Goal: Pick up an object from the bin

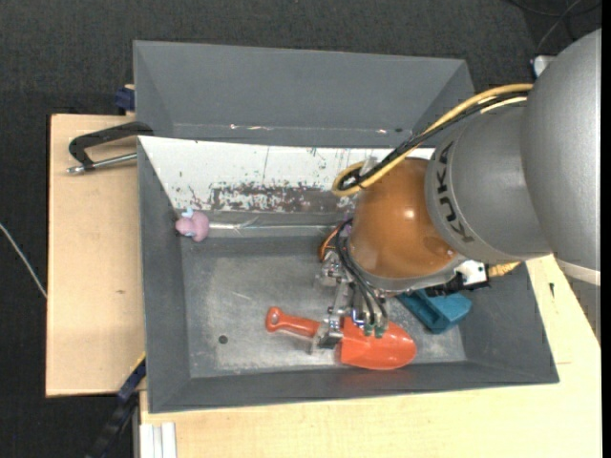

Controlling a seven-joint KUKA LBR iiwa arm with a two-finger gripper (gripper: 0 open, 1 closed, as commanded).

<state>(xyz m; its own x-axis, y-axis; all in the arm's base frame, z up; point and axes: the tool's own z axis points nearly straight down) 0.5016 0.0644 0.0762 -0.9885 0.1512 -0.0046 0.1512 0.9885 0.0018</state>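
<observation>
1. We judge the step in hand to be the grasp itself: the gripper [351, 330] is low in the front right part of the grey metal bin [248, 280], right over an orange-red plastic thing with a rounded body and a slim handle [387, 351]
2. That orange-red thing lies flat on the bin floor near the front wall, with its handle pointing left and its body to the right
3. The pincer meets it about where the handle joins the body; whether it touches or hangs just above, we cannot tell
4. How far the pincer is open we cannot tell either, since wrist hardware and cables crowd over it, so we do not claim it has hold of anything
5. The next move, as we see it, calls for a firm close on that narrow neck and a straight lift clear of the walls; the rounded body may tip once off the floor
6. A blue blocky plastic thing [444, 310] lies just beside, to the right; a small pink lump [194, 225] sits well apart at the back left
</observation>
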